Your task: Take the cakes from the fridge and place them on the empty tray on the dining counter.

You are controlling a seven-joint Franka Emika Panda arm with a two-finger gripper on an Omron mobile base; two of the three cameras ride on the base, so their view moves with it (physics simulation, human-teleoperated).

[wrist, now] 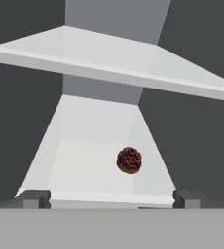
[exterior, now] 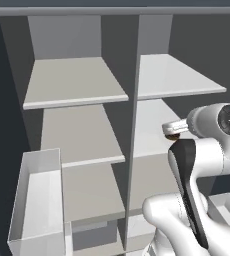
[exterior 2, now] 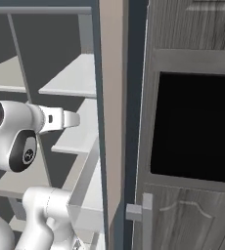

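Note:
The fridge [exterior: 77, 82] stands open in front of me, with pale grey shelves in two columns. A dark red-brown round cake [wrist: 129, 160] sits on a middle shelf [wrist: 84, 155] of the right column. In the left base view a sliver of the cake [exterior: 173, 136] shows under my hand. My gripper [wrist: 111, 197] is open, its fingertips [wrist: 36, 198] wide apart at the shelf's front edge, a short way before the cake and not touching it. From the right, the gripper [exterior 2: 74, 118] reaches in past the fridge's side wall. The tray and the dining counter are out of view.
A clear door bin [exterior: 37, 200] hangs at lower left, another bin [exterior: 227, 205] at lower right. The shelf above [wrist: 109, 63] hangs low over the cake. Right of the fridge wall [exterior 2: 112, 97] stands a grey wood-grain cabinet [exterior 2: 192, 44] with a black opening [exterior 2: 192, 127].

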